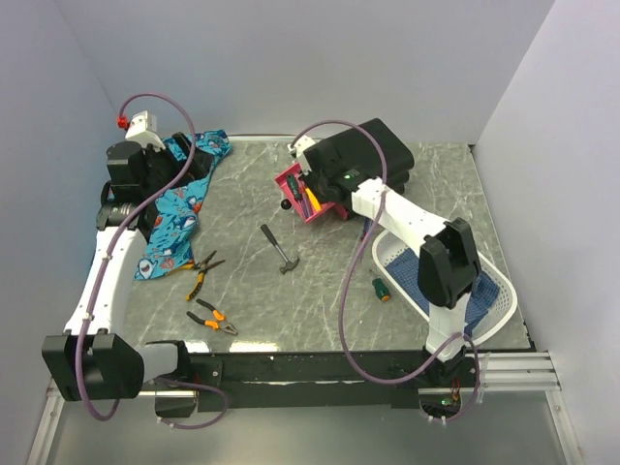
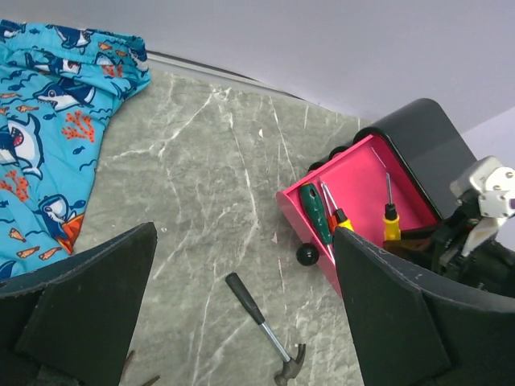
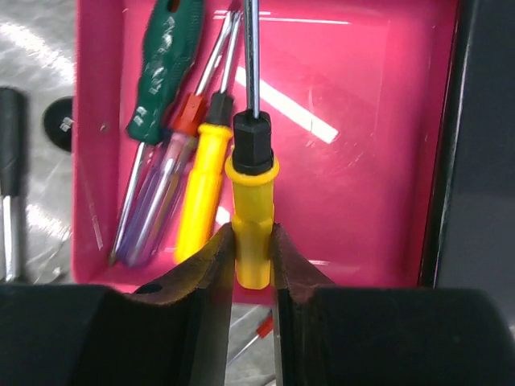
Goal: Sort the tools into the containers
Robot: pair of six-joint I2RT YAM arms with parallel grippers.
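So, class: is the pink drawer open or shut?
Open: the pink drawer juts out of the black cabinet, screwdrivers showing inside.

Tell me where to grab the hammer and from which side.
Grip the hammer by its black handle, coming straight down from above with the open left gripper, jaws across the shaft: it lies flat, with bare table either side.

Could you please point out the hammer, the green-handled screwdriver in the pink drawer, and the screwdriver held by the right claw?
hammer [image 1: 274, 245]: top external view, middle of its handle.
green-handled screwdriver [image 3: 165, 72]: right wrist view, on its handle.
held yellow-handled screwdriver [image 3: 254, 205]: right wrist view, on its handle.
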